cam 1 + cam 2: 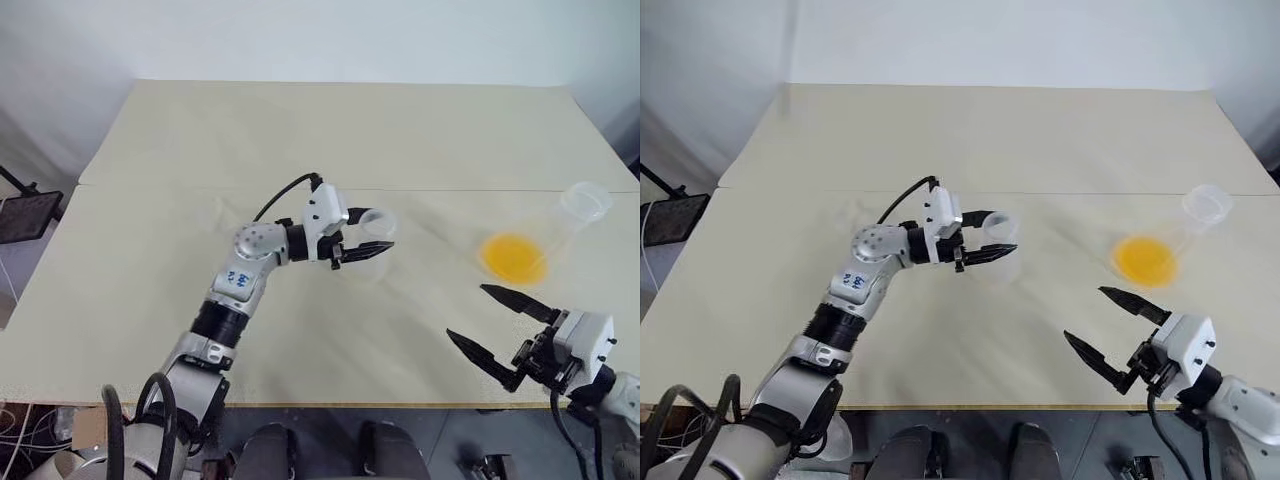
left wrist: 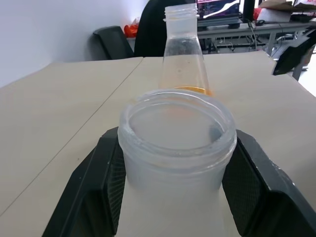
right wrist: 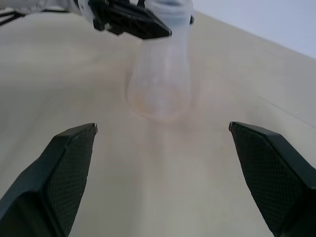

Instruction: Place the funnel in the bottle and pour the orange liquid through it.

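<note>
Left gripper (image 1: pixel 368 238) clamps the bottle (image 2: pixel 177 148) neck; right gripper (image 1: pixel 497 323) gapes empty near the orange liquid (image 1: pixel 512 257). Funnel's next, I reckon.

Your head cameras look down over the table (image 1: pixel 300 130); both wrist cameras sit close, facing the bottle (image 2: pixel 175 148) from opposite sides.

A robotics lab or office workroom, by the look of it.
A wide beige table (image 1: pixel 330 130) stands against bare white walls, and past its far edge the left wrist view catches a black office chair (image 2: pixel 114 42) and a cluttered desk (image 2: pixel 237 27) with a lit monitor (image 2: pixel 217 7), cables trailing.
</note>
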Available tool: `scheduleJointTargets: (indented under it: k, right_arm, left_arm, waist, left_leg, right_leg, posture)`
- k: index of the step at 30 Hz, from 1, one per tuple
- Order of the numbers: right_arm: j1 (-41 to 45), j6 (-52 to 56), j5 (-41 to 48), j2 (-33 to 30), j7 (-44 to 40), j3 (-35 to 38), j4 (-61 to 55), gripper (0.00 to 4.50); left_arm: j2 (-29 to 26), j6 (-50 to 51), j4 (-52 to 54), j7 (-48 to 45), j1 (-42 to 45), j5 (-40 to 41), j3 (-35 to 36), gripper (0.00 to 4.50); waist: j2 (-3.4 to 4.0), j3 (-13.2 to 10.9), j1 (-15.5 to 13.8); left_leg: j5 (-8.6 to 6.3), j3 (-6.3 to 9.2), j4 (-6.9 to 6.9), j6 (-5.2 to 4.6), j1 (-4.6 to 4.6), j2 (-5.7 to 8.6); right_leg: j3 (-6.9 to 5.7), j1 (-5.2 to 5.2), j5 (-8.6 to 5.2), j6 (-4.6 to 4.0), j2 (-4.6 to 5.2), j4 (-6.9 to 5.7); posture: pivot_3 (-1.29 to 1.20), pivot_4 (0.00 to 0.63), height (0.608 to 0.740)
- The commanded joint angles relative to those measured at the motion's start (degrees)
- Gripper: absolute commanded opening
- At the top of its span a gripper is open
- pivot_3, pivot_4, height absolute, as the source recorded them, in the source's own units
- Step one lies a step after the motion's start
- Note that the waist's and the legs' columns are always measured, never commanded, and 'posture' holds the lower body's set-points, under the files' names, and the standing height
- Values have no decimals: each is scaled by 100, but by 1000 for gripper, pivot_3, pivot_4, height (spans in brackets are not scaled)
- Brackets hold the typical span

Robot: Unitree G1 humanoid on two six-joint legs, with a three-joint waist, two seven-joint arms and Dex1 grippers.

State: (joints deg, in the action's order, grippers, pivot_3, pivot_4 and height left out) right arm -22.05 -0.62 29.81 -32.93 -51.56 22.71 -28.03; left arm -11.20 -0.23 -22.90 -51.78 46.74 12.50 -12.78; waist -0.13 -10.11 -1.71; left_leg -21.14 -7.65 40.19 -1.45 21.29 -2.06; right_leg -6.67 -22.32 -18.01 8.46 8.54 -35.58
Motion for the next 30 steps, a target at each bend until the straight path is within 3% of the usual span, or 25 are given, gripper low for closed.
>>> scheduleJointTargets:
  k: [1, 2, 8, 9, 23, 27, 30]
  right_arm:
    - [-156, -42, -6, 53, 150, 80, -283, 4500]
    - [-179, -47, -2, 52, 173, 81, -295, 4500]
    - [-20, -22, 37, -17, 234, 1, -222, 4500]
    - [17, -17, 41, -25, 230, -15, -206, 4500]
    - [1110, -15, 21, -267, -216, -388, 591, 4500]
    - [1565, 40, 86, -201, -336, -676, 828, 4500]
    - [1988, 129, 128, -105, -385, -961, 1027, 4500]
  left_arm:
    - [5, 66, -163, -105, 71, -132, -16, 2337]
    - [14, 118, -152, -132, 74, -77, 21, 2337]
    - [-225, 665, 573, -698, -220, 518, 308, 4347]
    - [-254, 667, 667, -743, -277, 574, 363, 4449]
    - [-853, 307, 1684, -35, -1628, 473, 1230, 4449]
    - [-1114, 382, 2375, 505, -2564, 703, 1933, 4449]
    - [-1063, 527, 2805, 1424, -3369, 852, 2843, 4449]
  waist:
    - [0, 1, 11]
    - [0, 1, 15]
    - [0, 1, 29]
    - [0, 1, 31]
    - [0, 1, 34]
    - [0, 1, 68]
    - [0, 1, 108]
  left_leg:
    - [0, 0, 0, 0, -1, 0]
    - [1, 0, 0, -1, -2, 0]
    - [1, 1, -2, -1, -1, -1]
    - [1, 2, -2, -1, 0, -2]
    - [1, 54, 1, -2, 0, -2]
    - [1, 55, -1, -1, -1, -5]
    - [1, 58, -2, -1, -3, -12]
  right_leg:
    - [0, 1, 0, 0, 0, 0]
    - [0, 1, 0, 0, 0, 0]
    - [1, -4, 0, 0, 0, -3]
    - [1, -6, 0, 0, 0, -4]
    - [-2, -4, 0, 0, 1, -8]
    - [-1, -5, 0, 0, 1, -9]
    - [-3, -4, 0, -1, 1, -14]
  posture:
    - [0, 150, 740]
    - [0, 150, 740]
    - [0, 150, 740]
    - [0, 150, 740]
    - [0, 150, 740]
    - [0, 150, 740]
    - [0, 150, 740]
